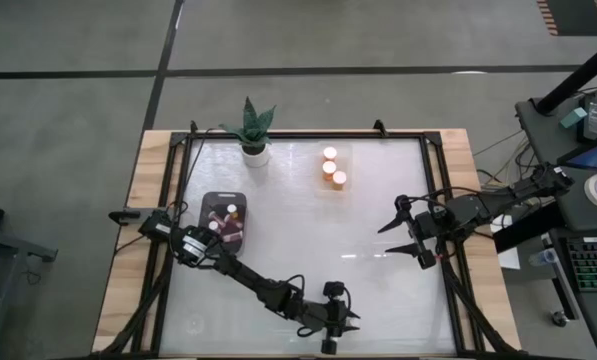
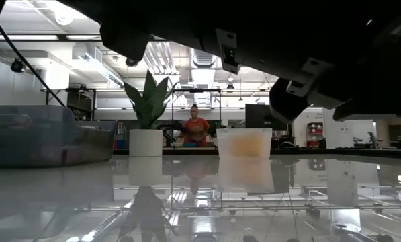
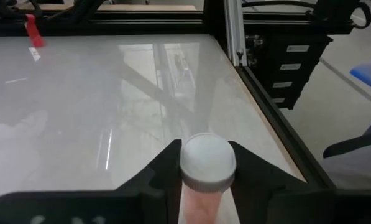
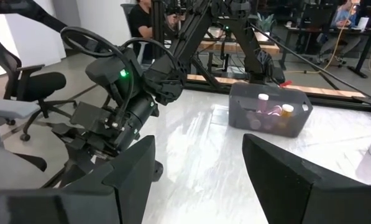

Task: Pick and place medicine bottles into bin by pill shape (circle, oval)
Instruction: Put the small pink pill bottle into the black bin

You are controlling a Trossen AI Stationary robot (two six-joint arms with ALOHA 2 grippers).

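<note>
The left gripper [image 3: 204, 171] is grasping a white-capped bottle [image 3: 207, 163] near the table's front edge. The right gripper [image 1: 406, 232] is hovering with fingers spread, holding nothing.

Our two arms are dark, almost black, built of chunky rounded joint housings linked by slim tubes. Black cables loop in arcs over the left arm's wrist, where a small green light glows. Our left pincer [image 3: 201, 186] has broad matte black fingers with angled inner faces; our right pincer [image 4: 197, 180] shows two wide, flat, wedge-shaped black fingers.
</note>
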